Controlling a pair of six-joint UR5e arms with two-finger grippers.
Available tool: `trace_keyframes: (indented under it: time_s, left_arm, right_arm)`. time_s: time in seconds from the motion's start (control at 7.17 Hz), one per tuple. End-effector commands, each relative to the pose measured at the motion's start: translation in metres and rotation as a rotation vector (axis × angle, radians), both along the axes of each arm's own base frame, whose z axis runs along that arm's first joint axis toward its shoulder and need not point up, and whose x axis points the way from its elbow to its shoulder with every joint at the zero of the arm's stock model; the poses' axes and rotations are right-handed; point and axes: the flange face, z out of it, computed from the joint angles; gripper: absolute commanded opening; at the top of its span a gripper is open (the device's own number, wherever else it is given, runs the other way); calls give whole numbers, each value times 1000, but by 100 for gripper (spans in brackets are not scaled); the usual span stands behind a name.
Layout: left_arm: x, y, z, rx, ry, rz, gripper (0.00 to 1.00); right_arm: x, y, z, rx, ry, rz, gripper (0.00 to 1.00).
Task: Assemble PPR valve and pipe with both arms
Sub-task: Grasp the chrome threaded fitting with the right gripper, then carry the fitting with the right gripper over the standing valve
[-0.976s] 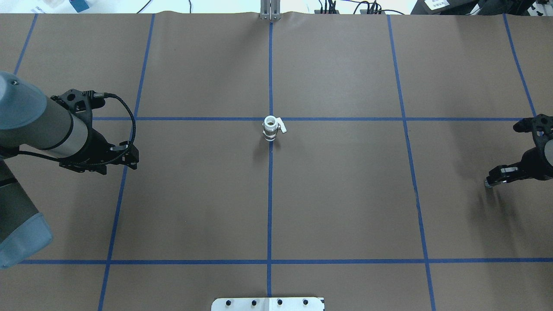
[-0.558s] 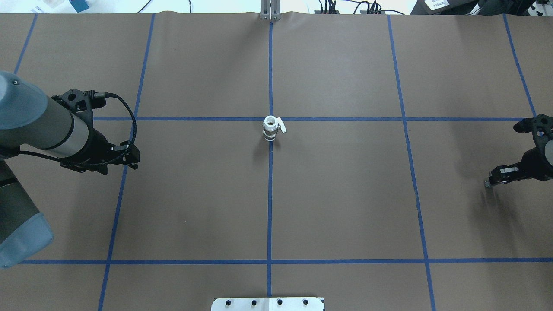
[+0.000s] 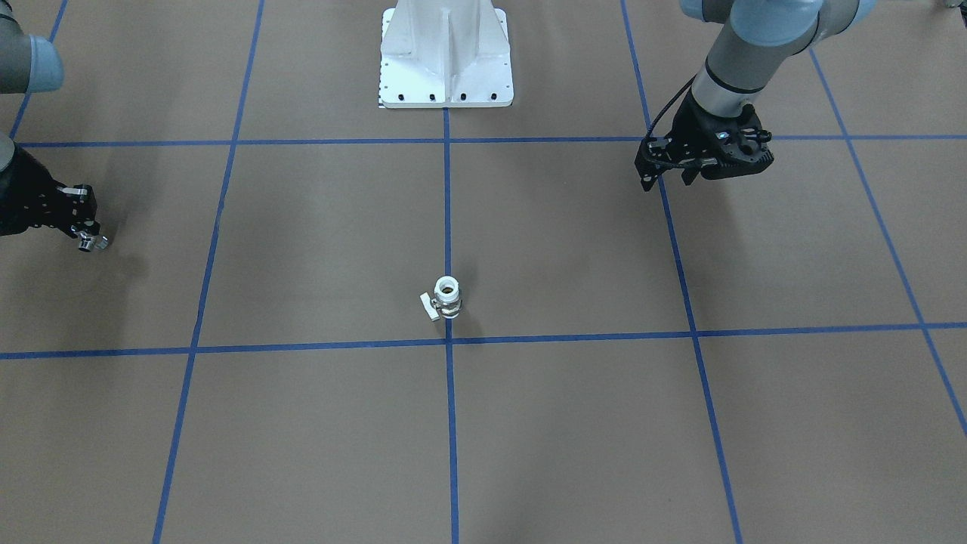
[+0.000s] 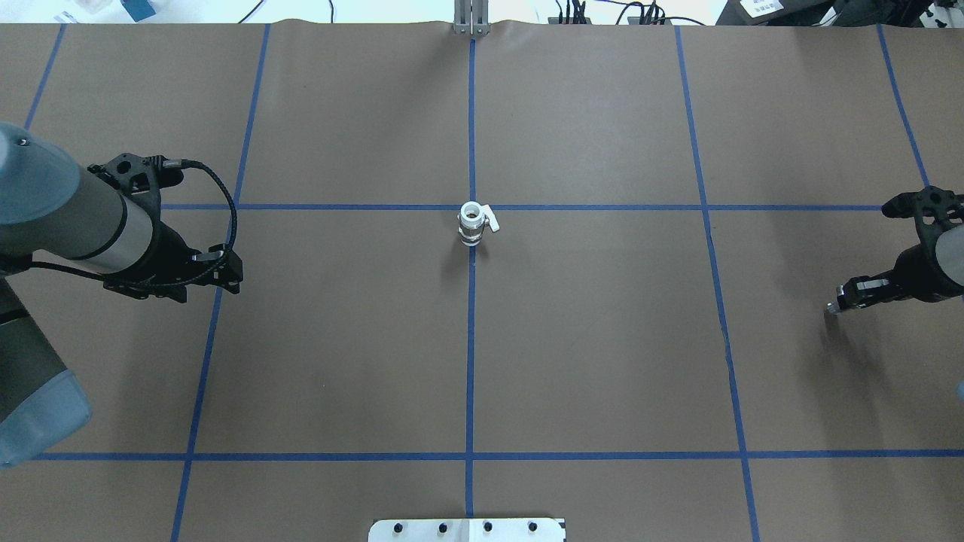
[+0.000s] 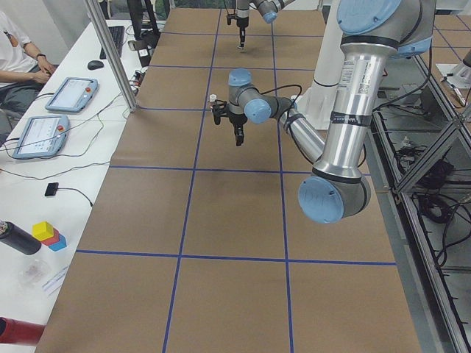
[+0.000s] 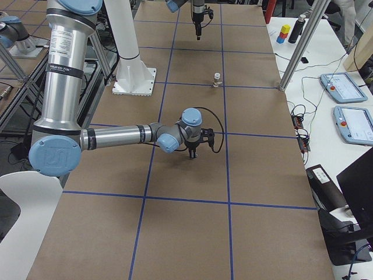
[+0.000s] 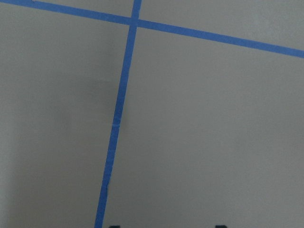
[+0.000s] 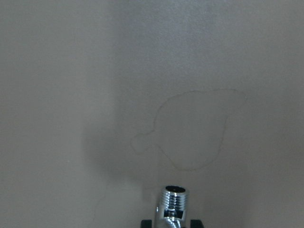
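Note:
The PPR valve (image 4: 471, 223) stands upright on the brown table at the middle tape crossing, with white ends, a silvery metal middle and its pale handle to one side; it also shows in the front-facing view (image 3: 446, 296). My right gripper (image 4: 840, 302) hovers far to the valve's right, shut on the chrome pipe (image 8: 172, 204), whose threaded end sticks out past the fingertips (image 3: 92, 242). My left gripper (image 4: 226, 275) hangs far to the valve's left, open and empty; only its two finger tips show at the bottom edge of the left wrist view.
Blue tape lines (image 4: 471, 339) divide the brown table into squares. The white pedestal base (image 3: 446, 60) stands at the robot's edge. A metal post (image 4: 471, 19) rises at the far edge. Tablets (image 5: 70, 92) lie on the operators' white desk beyond it.
My right gripper with the pipe has moved a little towards the table's middle and farther from the robot. The left arm and the valve have hardly moved.

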Motion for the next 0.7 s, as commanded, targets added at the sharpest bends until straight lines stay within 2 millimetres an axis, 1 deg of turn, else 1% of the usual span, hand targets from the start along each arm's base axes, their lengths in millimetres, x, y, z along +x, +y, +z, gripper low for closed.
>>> trace_keyframes:
  time_s: [0.0,0.28,0.42,0.56]
  left_arm:
    - [-7,-5,3,-3,-6,-13,73]
    - [-23,-15,11,62,-30,30,73]
    - [-36,-18,25,91,-56,58,73]
    - [-44,-22,32,123,-70,82,73]
  right_arm:
    - [-28,-38,-46,-23,-43,58,0]
    - [-67,-93,-133,-63,-14,67,0]
    - [-88,-115,-182,-99,-17,95,0]
    - [-112,-125,-234,-140,-40,132,0]
